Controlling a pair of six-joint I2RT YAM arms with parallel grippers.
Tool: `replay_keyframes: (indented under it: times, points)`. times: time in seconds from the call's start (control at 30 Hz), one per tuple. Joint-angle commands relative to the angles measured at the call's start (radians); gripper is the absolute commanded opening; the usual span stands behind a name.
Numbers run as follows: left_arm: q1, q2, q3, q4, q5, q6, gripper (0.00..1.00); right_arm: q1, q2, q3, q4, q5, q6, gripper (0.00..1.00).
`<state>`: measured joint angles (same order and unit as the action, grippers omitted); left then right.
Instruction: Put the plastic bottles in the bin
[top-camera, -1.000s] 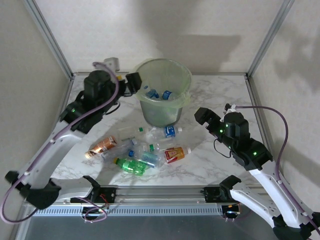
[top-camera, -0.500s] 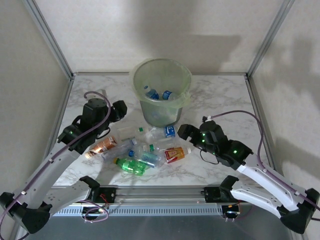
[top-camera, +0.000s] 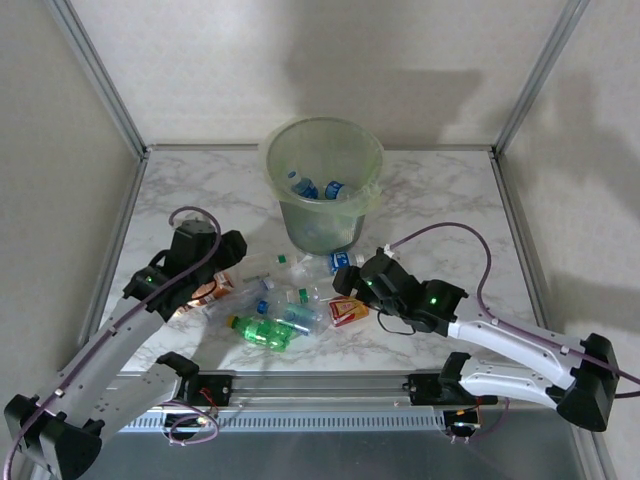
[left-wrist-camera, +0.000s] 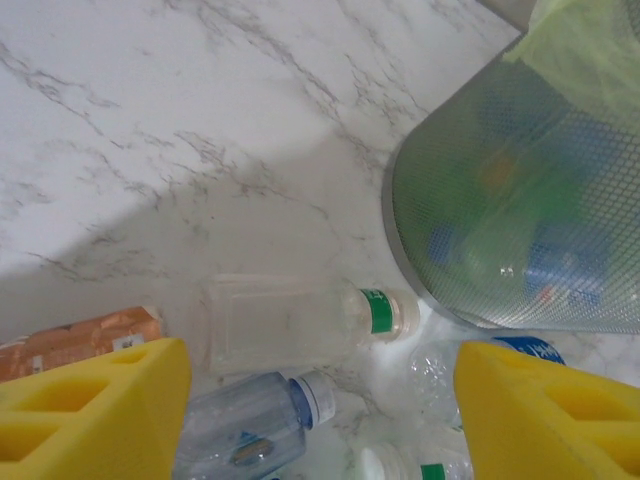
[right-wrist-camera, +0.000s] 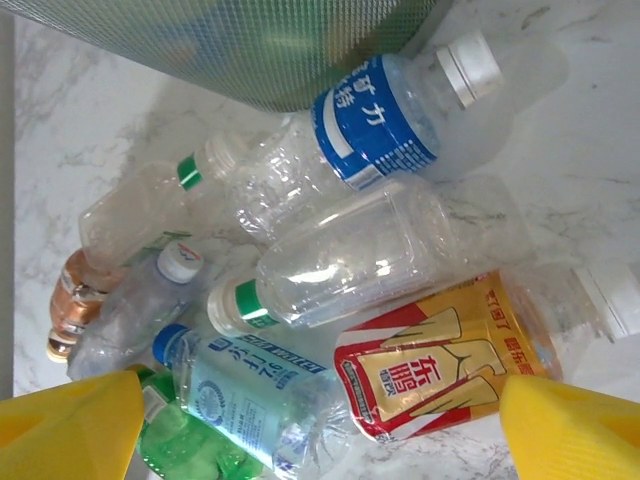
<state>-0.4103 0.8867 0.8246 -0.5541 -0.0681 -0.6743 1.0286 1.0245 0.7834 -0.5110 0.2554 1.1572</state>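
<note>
**Left arm** (top-camera: 108, 345) and **right arm** (top-camera: 510, 335): white tubular links joined by black motor housings, each housing bearing small green indicator lights. A purple-grey cable (top-camera: 440, 225) runs from each wrist along the links. Black brackets fix both bases to a silver rail (top-camera: 320, 385) at the near edge of the tabletop (top-camera: 450, 190). The fingers (left-wrist-camera: 90, 400) are yellow blocks moulded with recessed triangular pockets.

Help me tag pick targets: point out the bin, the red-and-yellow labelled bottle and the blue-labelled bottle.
bin (top-camera: 318, 232), top external view, front wall
red-and-yellow labelled bottle (right-wrist-camera: 440, 365), right wrist view, its label
blue-labelled bottle (right-wrist-camera: 375, 125), right wrist view, its label
</note>
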Motion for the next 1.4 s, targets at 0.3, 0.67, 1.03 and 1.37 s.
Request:
replay_keyframes:
  times: [0.3,0.67,1.03,1.37]
  points:
    - [0.007,0.009,-0.022,0.049,0.077,0.012,0.68,0.027,0.089,-0.053,-0.103,0.049,0.273,0.93]
    - [0.007,0.008,-0.039,0.076,0.103,0.004,0.67,-0.015,0.213,-0.044,-0.013,-0.014,0.392,0.91]
    - [0.007,0.014,-0.054,0.114,0.153,0.012,0.67,-0.112,0.212,-0.142,0.114,-0.126,0.41,0.88]
    - [0.007,0.017,-0.052,0.118,0.165,0.022,0.67,-0.134,0.281,-0.164,0.193,-0.177,0.411,0.88]
